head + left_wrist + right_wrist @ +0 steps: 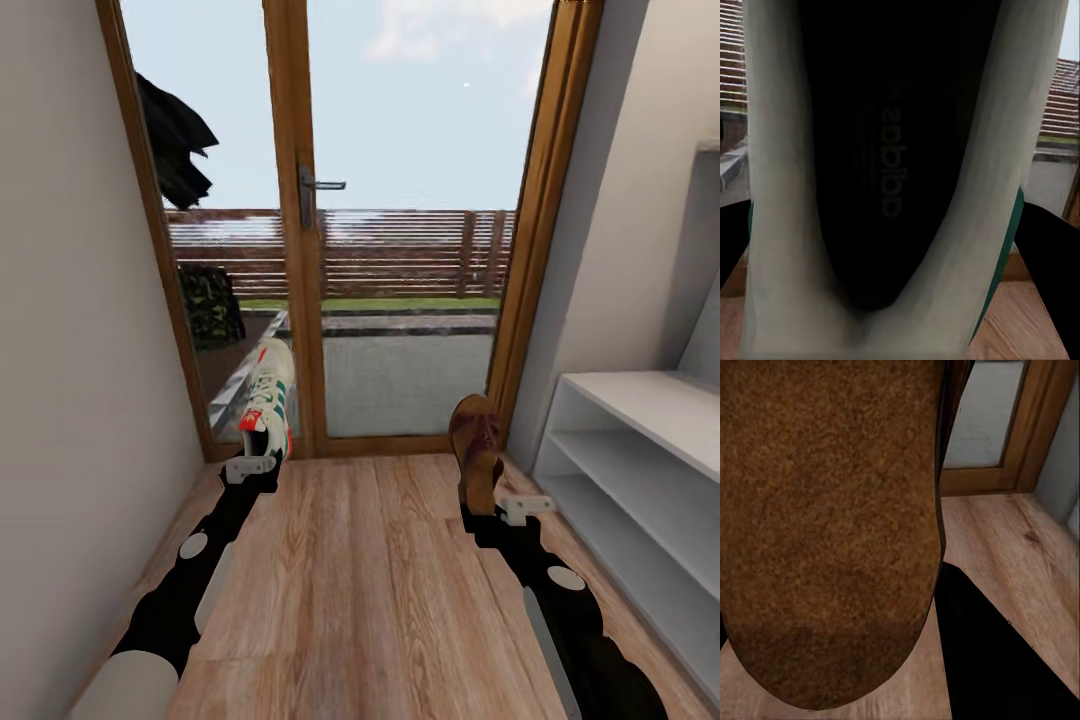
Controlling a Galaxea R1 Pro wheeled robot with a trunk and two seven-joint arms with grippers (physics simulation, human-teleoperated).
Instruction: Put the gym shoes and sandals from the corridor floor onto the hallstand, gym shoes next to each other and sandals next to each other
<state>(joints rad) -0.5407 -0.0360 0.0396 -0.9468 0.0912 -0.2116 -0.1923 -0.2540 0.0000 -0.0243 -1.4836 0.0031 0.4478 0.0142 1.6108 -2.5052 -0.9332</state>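
Observation:
A white gym shoe (268, 400) with green stripes and an orange heel patch is held up off the floor, and my left gripper (250, 462) is shut on its heel. In the left wrist view the shoe's dark inside (881, 150) sits right at the camera. My right gripper (495, 510) is shut on a brown sandal (477, 450), also lifted above the wood floor (370, 580). The sandal's brown sole (825, 525) covers most of the right wrist view. The white hallstand (650, 400), with its flat top and open shelves, stands at the right.
A wood-framed glass door (340, 220) with a handle closes the corridor ahead. A plain wall (80, 350) runs along the left. Both arms reach forward over the floor planks.

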